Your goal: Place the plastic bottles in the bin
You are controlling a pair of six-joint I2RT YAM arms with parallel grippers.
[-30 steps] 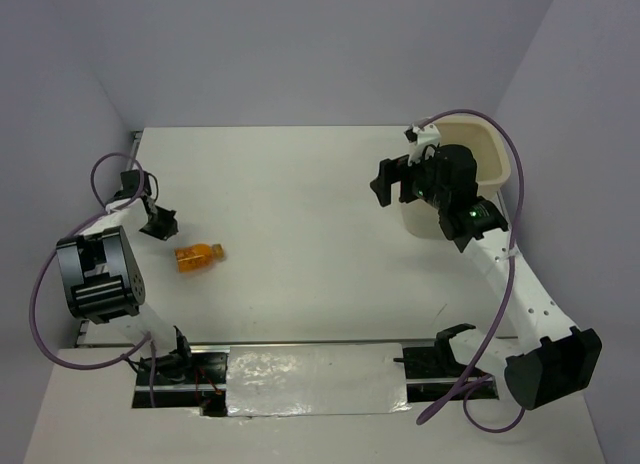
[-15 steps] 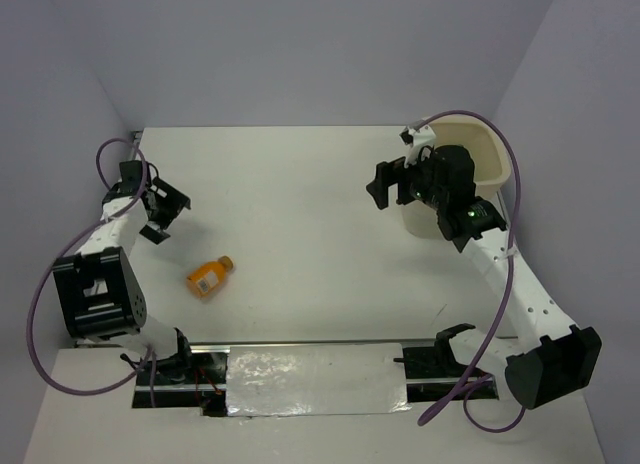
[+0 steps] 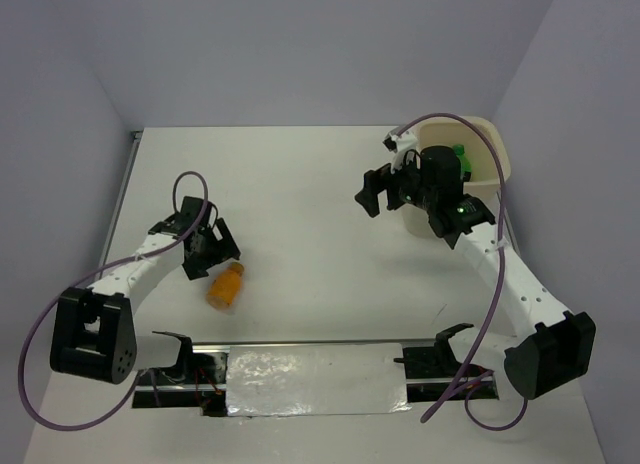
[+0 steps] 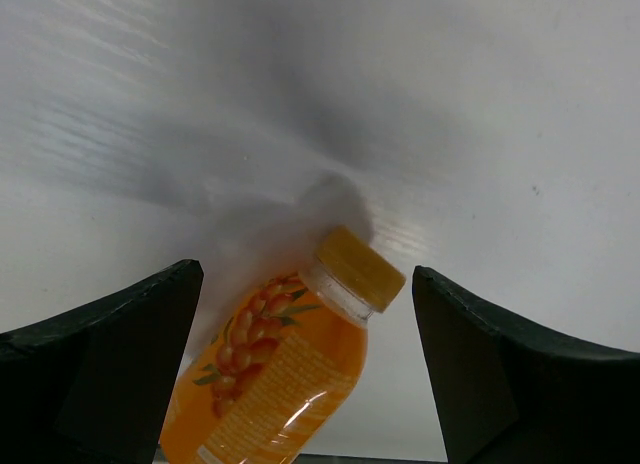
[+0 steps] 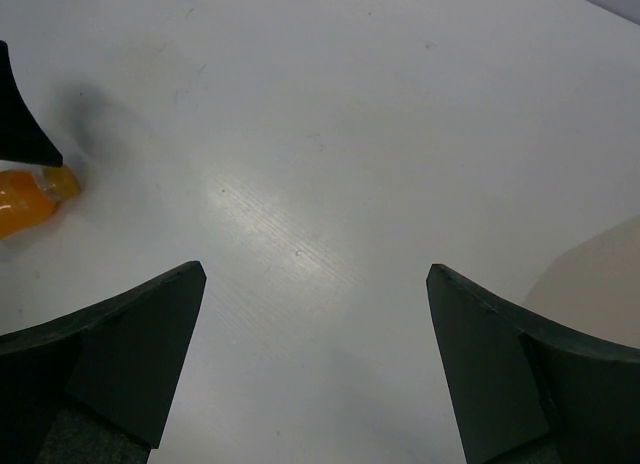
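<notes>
An orange plastic bottle (image 3: 226, 285) with an orange cap lies on the white table at the left. My left gripper (image 3: 212, 259) hangs just behind it, open. In the left wrist view the orange bottle (image 4: 285, 379) lies tilted between the spread fingers (image 4: 120, 344), which do not touch it; the left gripper (image 4: 305, 284) is level with its cap. The cream bin (image 3: 487, 144) stands at the far right with a green bottle (image 3: 458, 156) inside. My right gripper (image 3: 383, 196) hovers left of the bin, open and empty (image 5: 315, 269).
The right wrist view shows bare table, the orange bottle (image 5: 25, 206) at its left edge, and a corner of the bin (image 5: 600, 274) at the right. A foil-covered strip (image 3: 315, 379) runs along the near edge between the arm bases.
My left gripper opened and swung from the far left edge to the orange bottle, which shifted nearer and turned. My right arm moved a little left, uncovering the green bottle in the bin.
</notes>
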